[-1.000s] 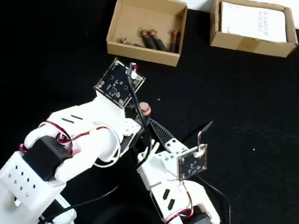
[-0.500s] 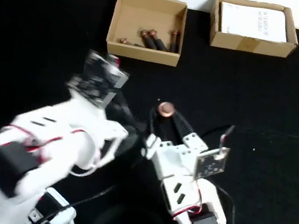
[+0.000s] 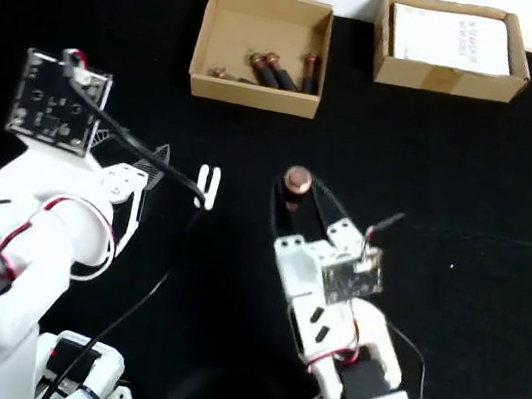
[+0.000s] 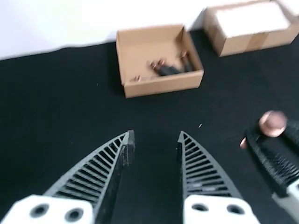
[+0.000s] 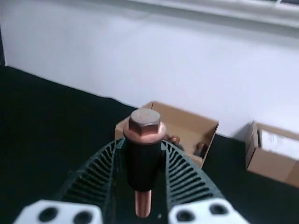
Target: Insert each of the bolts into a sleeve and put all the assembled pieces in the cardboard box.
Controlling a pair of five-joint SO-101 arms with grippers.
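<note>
Copper bolt (image 5: 145, 125): its hexagonal head sits on top of a black sleeve (image 5: 140, 163), and the bare shank pokes out below the sleeve. The piece stands upright, held above the bench near its middle in the high view, well short of the cardboard box.
Right fingers (image 5: 187, 179): pinching the sleeve from both sides, one ribbed finger on each flank, just under the bolt head.
Left fingers (image 4: 105, 163): spread apart with nothing between them, hanging over bare black bench. They are to the left of the right fingers and well apart from them. In the left wrist view the held bolt shows off to one side.
Cardboard box (image 3: 252, 94): open-topped, at the far edge of the bench, beyond both arms.
Assembled pieces (image 3: 271, 71): several dark sleeves with copper ends lie on the box floor along its near side, mostly toward the right. Some overlap, so the exact count cannot be told.
Second box (image 3: 447, 79): also cardboard, to the right of the first and apart from it, with a white sheet (image 3: 451, 39) lying flat inside.
Bench (image 3: 509, 198): covered in black, meeting a white wall just behind the two boxes.
</note>
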